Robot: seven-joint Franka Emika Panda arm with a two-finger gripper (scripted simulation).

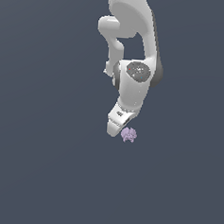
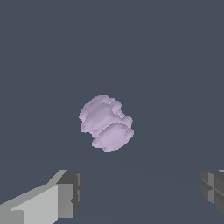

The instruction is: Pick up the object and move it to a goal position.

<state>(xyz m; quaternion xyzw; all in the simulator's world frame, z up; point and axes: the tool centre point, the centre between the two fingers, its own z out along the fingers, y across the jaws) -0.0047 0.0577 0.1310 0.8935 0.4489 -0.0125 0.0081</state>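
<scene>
Exterior view: white arm (image 1: 137, 54) reaching down over a plain dark grey surface (image 1: 39, 165), gripper (image 1: 116, 126) lowered beside the object (image 1: 129, 134).
From the exterior view's left to right, the gripper tip comes first, then the pale lilac lumpy object just beside it, on the surface. In the wrist view the fingers (image 2: 65, 194) stand spread wide apart, one at each lower corner, holding nothing; the lobed object (image 2: 106, 123) lies beyond the gap between them, untouched.

Flat, even simulator light; sharp renders, no cast shadows, no glare.
</scene>
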